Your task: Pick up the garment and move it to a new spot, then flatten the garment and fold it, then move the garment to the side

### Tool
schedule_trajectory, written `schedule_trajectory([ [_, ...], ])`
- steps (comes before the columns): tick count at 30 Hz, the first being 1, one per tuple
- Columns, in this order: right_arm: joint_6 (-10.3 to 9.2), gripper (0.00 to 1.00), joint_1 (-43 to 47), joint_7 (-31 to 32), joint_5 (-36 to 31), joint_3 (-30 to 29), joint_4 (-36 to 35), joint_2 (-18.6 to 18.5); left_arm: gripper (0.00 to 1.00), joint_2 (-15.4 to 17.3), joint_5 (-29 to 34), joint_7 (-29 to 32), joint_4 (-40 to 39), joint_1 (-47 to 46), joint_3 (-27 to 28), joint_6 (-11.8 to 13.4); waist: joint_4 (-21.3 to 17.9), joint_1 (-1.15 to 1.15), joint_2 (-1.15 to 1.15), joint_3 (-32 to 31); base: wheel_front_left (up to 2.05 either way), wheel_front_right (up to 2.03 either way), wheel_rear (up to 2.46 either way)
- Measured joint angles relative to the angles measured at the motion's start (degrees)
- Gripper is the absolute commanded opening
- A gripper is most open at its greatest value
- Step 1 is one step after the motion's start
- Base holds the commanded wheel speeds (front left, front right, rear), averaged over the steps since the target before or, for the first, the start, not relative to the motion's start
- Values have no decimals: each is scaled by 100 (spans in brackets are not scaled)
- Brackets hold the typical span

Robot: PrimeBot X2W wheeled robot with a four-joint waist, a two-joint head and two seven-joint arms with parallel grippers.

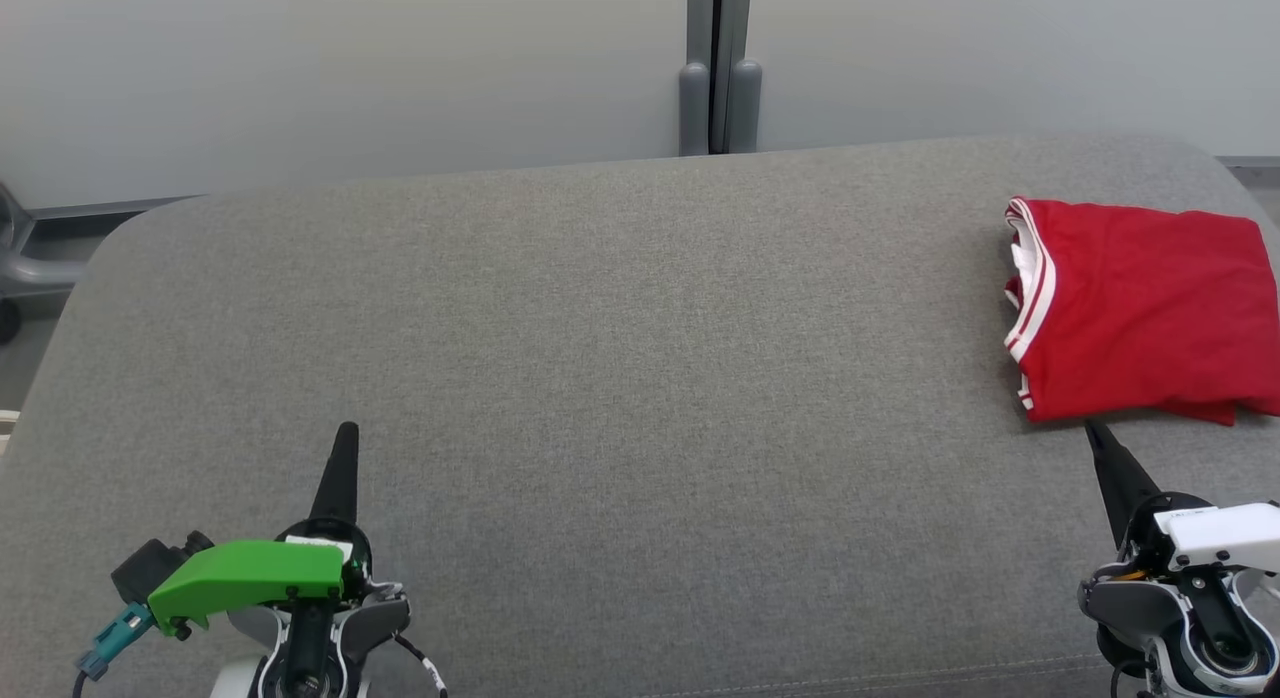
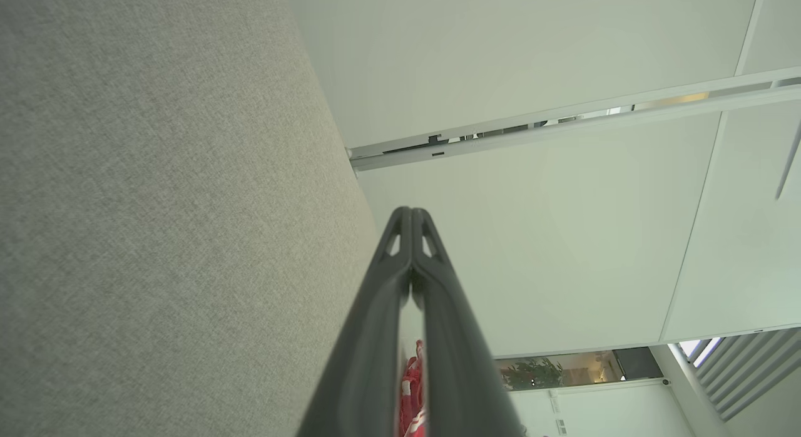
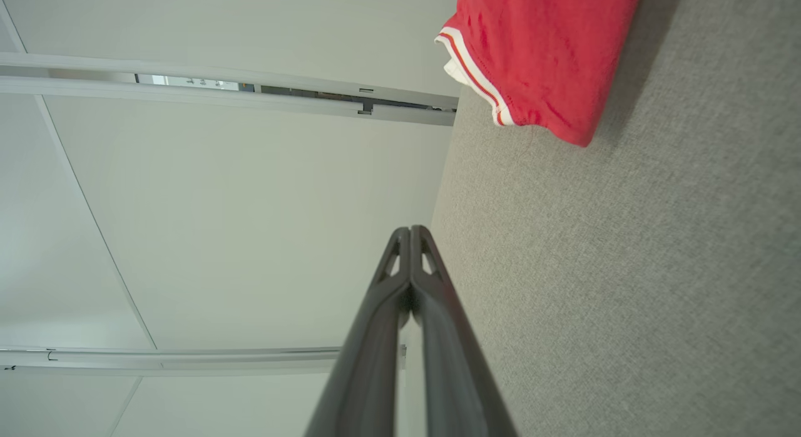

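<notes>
The garment (image 1: 1140, 323) is red with white-striped trim and lies folded in a neat rectangle at the right end of the grey fabric surface (image 1: 620, 378). In the right wrist view the garment (image 3: 541, 55) sits at the top, ahead of the fingers. My right gripper (image 1: 1092, 430) is shut and empty, its tip just below the garment's near edge without touching it. My left gripper (image 1: 347, 433) is shut and empty at the lower left, far from the garment. A sliver of the garment (image 2: 412, 393) shows between the left fingers.
The grey padded surface ends in a rounded far edge against a pale wall (image 1: 400, 68) with a grey vertical post (image 1: 720, 68). A grey chair base (image 1: 20, 268) stands off the left end.
</notes>
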Motion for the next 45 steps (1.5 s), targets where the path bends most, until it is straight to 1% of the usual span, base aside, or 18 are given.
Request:
schedule_trajectory([
  [26, 0, 0, -116, 186, 937, -270, 116, -7, 0, -285, -603, 151, 111, -137, 305, -271, -35, 0, 0, 112, 0, 0, 0],
  [45, 0, 0, -118, 187, 939, -274, 119, -7, 0, -289, -615, 151, 113, -148, 308, -272, -35, 0, 0, 112, 0, 0, 0],
])
